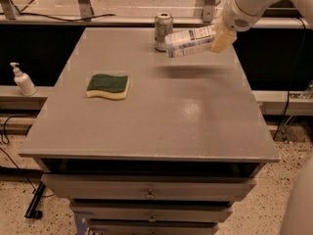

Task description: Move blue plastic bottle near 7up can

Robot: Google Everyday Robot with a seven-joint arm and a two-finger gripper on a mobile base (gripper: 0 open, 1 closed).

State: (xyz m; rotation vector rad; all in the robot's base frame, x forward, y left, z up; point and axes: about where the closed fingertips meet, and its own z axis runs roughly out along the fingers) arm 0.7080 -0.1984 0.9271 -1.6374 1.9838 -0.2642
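Jaws near far table edge clamp blue plastic bottle [190,40] aloft beside 7up can [162,26]

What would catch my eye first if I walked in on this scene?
A white robot arm's gripper holds the blue plastic bottle sideways in the air over the far part of the grey table, close beside the upright 7up can. A green-and-yellow sponge lies flat on the table's left side.
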